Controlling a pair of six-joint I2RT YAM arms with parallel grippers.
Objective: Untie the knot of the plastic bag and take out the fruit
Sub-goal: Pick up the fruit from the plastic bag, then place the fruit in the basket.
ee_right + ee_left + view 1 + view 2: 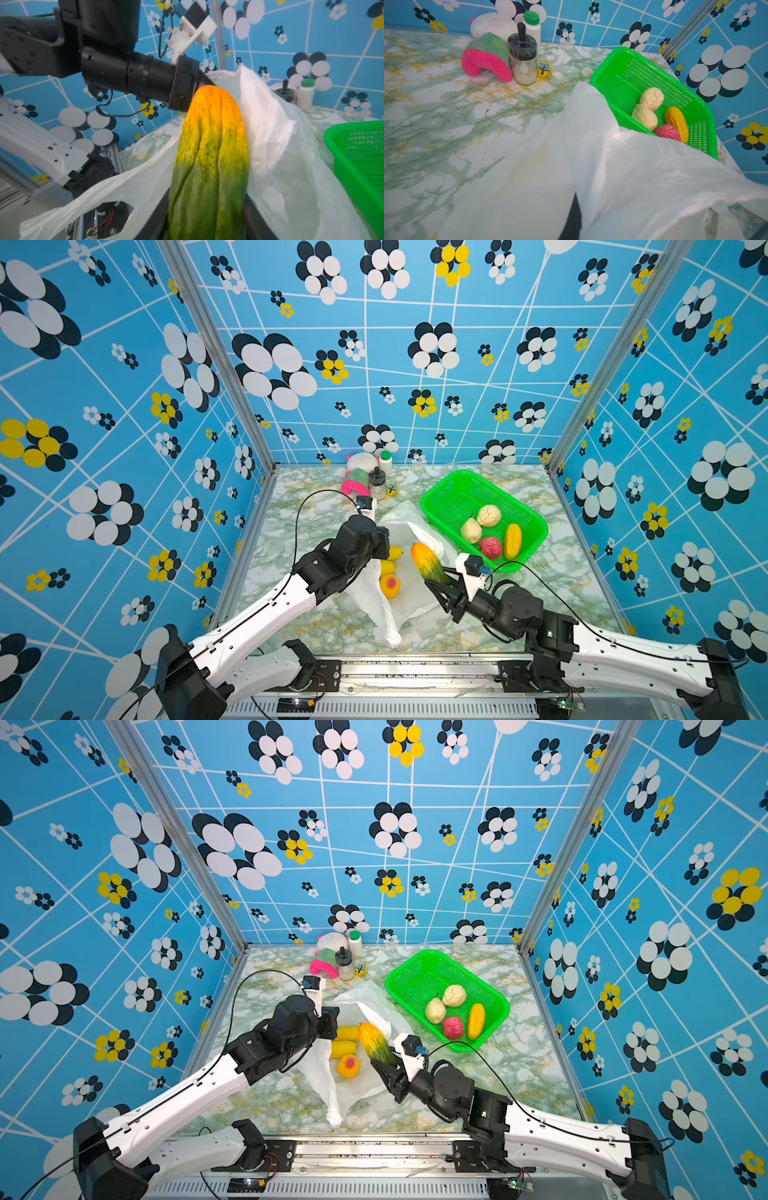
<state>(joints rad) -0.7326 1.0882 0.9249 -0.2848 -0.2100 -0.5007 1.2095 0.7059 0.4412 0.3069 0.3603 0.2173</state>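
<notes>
Lying opened out mid-table: plastic bag (401, 520), just beside green basket (453, 485); one edge raised, pinched in the pressed-together jaws of left gripper (207, 81). On its film: yellow mango (395, 552), lemon (387, 567), peach (390, 585). Above it, tilted: green-orange fruit (428, 564), green end clamped in right gripper (436, 577). In basket: pear, round pale wrinkled fruit, red ball (491, 547), second mango (512, 541). By back wall: plush toy (357, 481), jar (377, 485), bottle (385, 462).
</notes>
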